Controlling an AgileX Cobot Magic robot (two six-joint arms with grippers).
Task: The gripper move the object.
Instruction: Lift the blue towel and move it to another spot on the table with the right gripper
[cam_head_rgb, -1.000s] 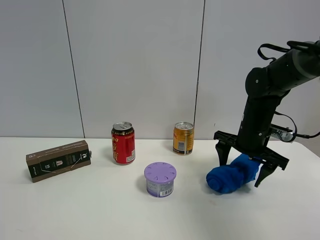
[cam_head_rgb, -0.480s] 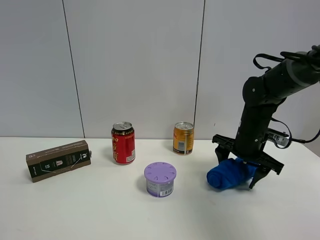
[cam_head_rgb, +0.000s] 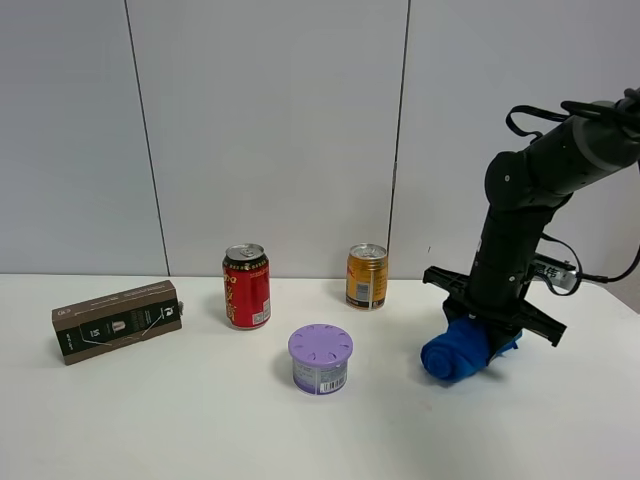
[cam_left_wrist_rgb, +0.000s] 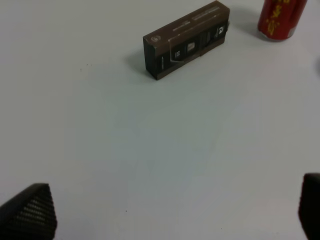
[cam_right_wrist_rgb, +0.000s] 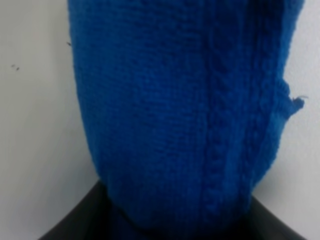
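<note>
A rolled blue knitted cloth (cam_head_rgb: 455, 357) lies on the white table (cam_head_rgb: 200, 425) at the right. My right gripper (cam_head_rgb: 488, 335) points down onto the roll and its fingers are closed on the roll's far end. The right wrist view is filled by the blue cloth (cam_right_wrist_rgb: 185, 100), so the fingertips are hidden there. My left gripper (cam_left_wrist_rgb: 170, 212) is open and empty above bare table. Only its two dark fingertips (cam_left_wrist_rgb: 30, 212) show, far apart. The left arm is out of the exterior high view.
A brown box (cam_head_rgb: 118, 320) lies at the left and also shows in the left wrist view (cam_left_wrist_rgb: 186, 40). A red can (cam_head_rgb: 246, 286) and an orange can (cam_head_rgb: 367, 277) stand near the back. A purple-lidded tub (cam_head_rgb: 320, 358) stands in the middle, left of the roll.
The right gripper's fingers, wide open around the blue roll a second ago, have closed onto it. The roll has shifted slightly to the right and bunched up.
</note>
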